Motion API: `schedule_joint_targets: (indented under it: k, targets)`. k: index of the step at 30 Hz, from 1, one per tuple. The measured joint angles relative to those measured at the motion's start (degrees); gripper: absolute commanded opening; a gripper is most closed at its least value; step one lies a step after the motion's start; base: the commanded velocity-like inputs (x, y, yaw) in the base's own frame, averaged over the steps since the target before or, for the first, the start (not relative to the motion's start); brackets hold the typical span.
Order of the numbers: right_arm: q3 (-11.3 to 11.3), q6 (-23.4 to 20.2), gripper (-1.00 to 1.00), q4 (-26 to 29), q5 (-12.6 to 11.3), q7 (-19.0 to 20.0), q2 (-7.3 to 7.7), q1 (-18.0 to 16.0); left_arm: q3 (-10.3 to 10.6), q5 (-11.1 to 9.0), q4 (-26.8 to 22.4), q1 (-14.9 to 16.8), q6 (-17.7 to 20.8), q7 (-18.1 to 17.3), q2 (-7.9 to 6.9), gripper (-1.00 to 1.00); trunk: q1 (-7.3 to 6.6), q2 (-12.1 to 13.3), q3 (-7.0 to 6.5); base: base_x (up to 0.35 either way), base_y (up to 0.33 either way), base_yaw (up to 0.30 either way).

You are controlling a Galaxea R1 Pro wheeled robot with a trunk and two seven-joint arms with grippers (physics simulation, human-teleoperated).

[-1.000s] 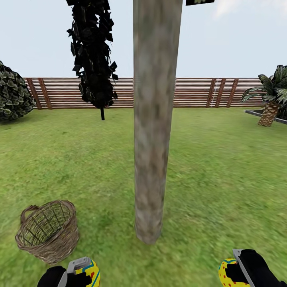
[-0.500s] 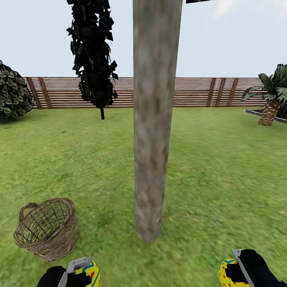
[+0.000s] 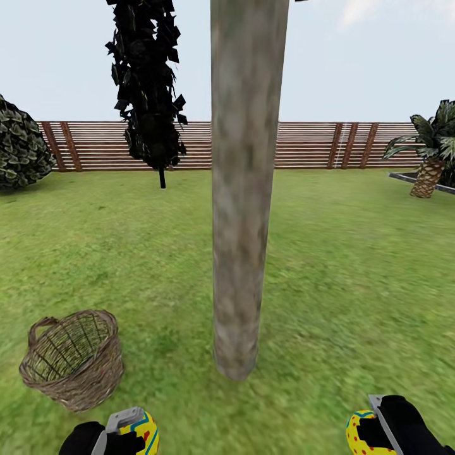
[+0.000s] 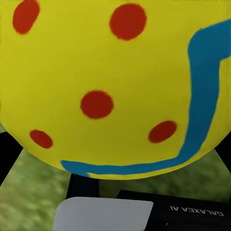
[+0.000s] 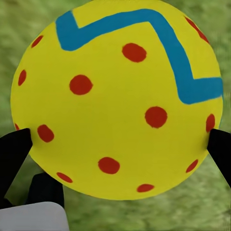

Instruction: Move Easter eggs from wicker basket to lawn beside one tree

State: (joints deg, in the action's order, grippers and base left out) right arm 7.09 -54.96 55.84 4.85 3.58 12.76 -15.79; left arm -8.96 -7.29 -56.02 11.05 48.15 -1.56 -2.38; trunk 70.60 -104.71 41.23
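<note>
The mottled grey-brown trunk of the tree (image 3: 243, 240) rises from the lawn (image 3: 341, 284) straight ahead, its base close in front of me. To its left the wicker basket (image 3: 72, 360) stands on the grass, slightly tilted, with grass showing through its weave. At the head view's lower left my left gripper (image 3: 129, 431) is shut on a yellow Easter egg (image 3: 146, 430) (image 4: 115, 82) with red dots and a blue zigzag. My right gripper (image 3: 373, 431), at the lower right, is shut on a second egg (image 3: 357, 436) (image 5: 115, 106). The third egg is hidden or out of view.
A dark narrow cypress (image 3: 148, 95) stands behind and left of the trunk. A brown slatted fence (image 3: 316, 146) closes the far side, with a round bush (image 3: 22, 148) at the left and a short palm (image 3: 433, 158) at the right. Open grass lies around the trunk.
The whole picture has shifted a little, so the camera moved: basket and trunk base sit slightly higher in view. Both grippers keep their eggs as before.
</note>
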Motion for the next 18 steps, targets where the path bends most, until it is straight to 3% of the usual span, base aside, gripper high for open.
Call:
schedule_joint_targets:
  k: [18]
  targets:
    - [0.00, 0.08, -1.00, -0.10, 0.00, 0.00, -0.01, 0.00, 0.00, 0.00, 0.09, 0.00, 0.00, 0.00, 0.00, -1.00, 3.96, -7.22, 3.37, 0.000, 0.000, 0.000]
